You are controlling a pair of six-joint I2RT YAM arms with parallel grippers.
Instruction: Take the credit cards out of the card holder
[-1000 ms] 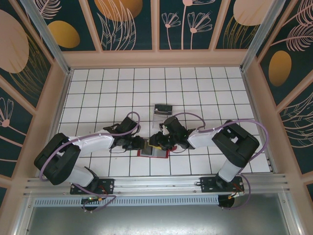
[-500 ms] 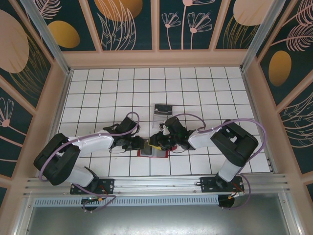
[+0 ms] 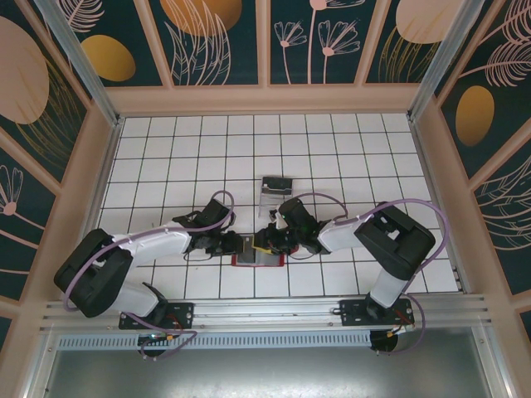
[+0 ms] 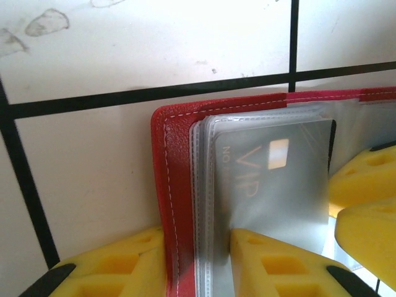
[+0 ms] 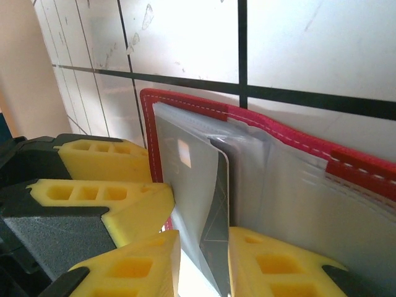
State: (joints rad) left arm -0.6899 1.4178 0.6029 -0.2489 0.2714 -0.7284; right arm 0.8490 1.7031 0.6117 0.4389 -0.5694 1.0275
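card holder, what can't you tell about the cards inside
Card count: left wrist view, the card holder has cloudy sleeves that overlap behind the VIP card.
Card's small print: blurred, washed by glare.
Right wrist view: card's lower end is cut off by the frame's bottom edge.
Top view: too small.

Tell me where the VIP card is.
Left wrist view: the VIP card sits inside the open red card holder, near table centre-front, between the left gripper and right gripper.

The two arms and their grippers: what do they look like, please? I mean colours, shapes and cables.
The left arm and the right arm have white links between bulky black joints, and a purple cable loops along each. The left gripper and the right gripper carry blocky yellow fingers with hollow cells, on dark grey mounts.
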